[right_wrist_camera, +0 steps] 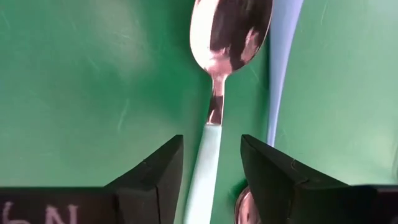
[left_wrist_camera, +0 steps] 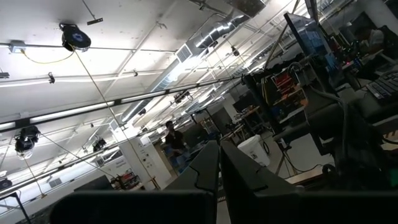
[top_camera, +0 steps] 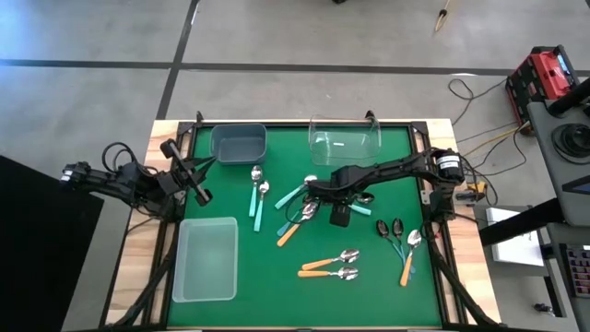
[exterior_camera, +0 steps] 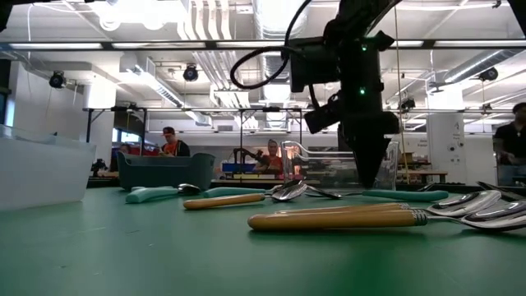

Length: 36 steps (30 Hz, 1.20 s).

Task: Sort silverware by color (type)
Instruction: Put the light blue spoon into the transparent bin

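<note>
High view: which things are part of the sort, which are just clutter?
Job:
- teal-handled spoons
- orange-handled spoons
- dark spoons
- grey bin
- clear bin
- frosted bin
- right pincer

Lying about:
- red case
- floor cables

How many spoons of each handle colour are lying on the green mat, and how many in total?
Orange-handled spoons: 4
Teal-handled spoons: at least 4
Dark spoons with thin light-blue handles: at least 2
Total: at least 10; the middle heap is partly hidden and may hold more.
</note>
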Tool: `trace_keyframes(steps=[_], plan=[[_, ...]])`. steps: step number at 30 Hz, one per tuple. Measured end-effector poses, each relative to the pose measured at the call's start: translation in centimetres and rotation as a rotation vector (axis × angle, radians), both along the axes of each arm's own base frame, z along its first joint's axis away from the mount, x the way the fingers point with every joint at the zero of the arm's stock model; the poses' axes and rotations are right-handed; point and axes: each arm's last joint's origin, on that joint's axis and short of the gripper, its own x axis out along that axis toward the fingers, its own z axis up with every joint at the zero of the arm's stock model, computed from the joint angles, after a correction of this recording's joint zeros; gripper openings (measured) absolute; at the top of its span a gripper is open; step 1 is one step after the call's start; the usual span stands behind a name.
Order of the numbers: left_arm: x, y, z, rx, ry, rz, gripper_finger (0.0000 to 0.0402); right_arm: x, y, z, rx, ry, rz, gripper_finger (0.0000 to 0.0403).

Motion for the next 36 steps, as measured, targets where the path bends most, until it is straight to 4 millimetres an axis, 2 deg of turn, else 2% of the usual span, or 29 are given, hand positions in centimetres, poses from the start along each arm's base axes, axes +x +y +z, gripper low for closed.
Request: trace_keyframes(steps=[14,28,36], plan=[[0.0,0.0,0.0,0.000,0.001,0.000,0.0000,-0.8,0.1,-2.1,0.001,-0.028,-0.002,0.0126],[0.0,0.0,0.0,0.000,0.001,0.000,0.0000,-0.8,0.1,-2.2,0.025,-0.039,-0.031,0.0039],[0.0,0.0,0.0,0.000,0.001,0.000,0.0000,-0.7,0.1,-2.1,0.026,-0.042,-0.050,0.0039]])
